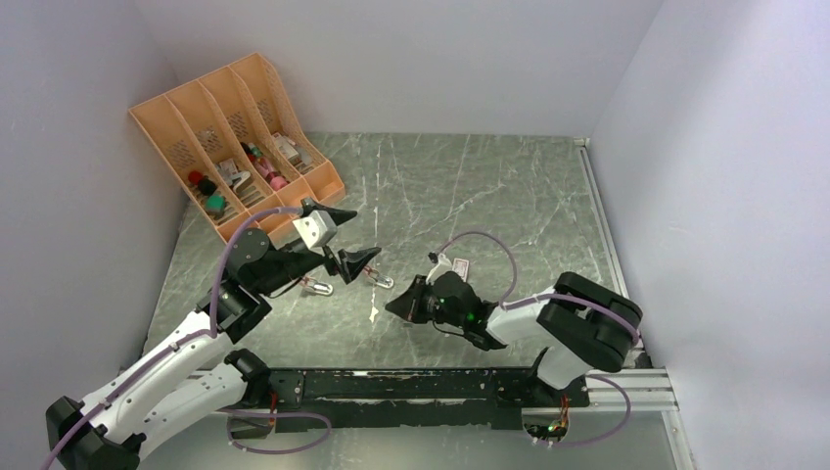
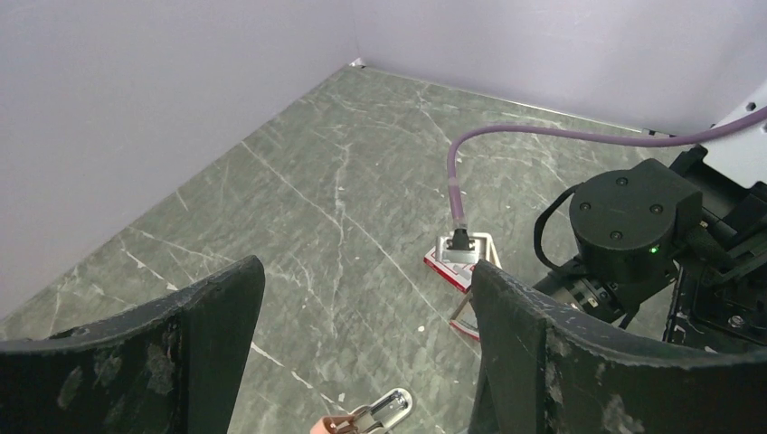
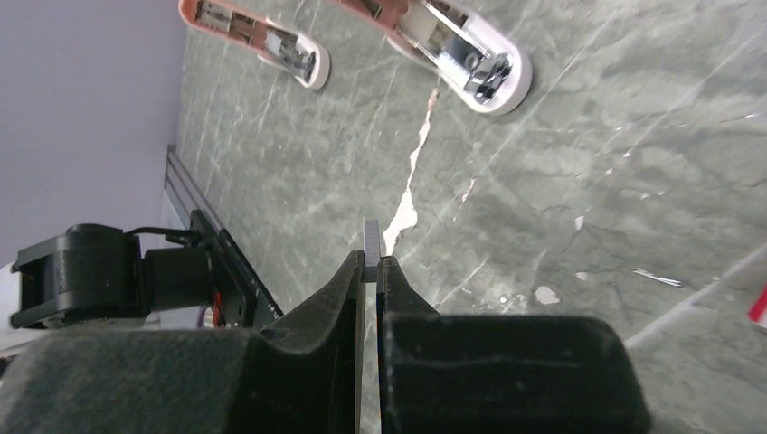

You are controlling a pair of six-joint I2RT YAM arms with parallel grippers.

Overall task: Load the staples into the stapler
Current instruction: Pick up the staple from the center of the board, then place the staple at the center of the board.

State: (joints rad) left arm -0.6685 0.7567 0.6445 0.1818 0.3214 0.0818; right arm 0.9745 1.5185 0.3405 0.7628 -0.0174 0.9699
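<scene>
i'm pinching a staple strip (image 3: 371, 242) in the right gripper (image 3: 371, 267), pointing lengthwise at the pink stapler (image 3: 470, 59); left gripper (image 2: 362, 285) hovering released over it.

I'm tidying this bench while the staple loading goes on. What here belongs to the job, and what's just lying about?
Job: staple strip, pinched in the right gripper; red-and-white staple box; open pink stapler and its twin, either may be the target; left gripper, open.

Lying about: orange desk organiser with small items in its slots.

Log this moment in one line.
left fingers: open, empty | right fingers: shut on staples | stapler: on table, untouched
</scene>
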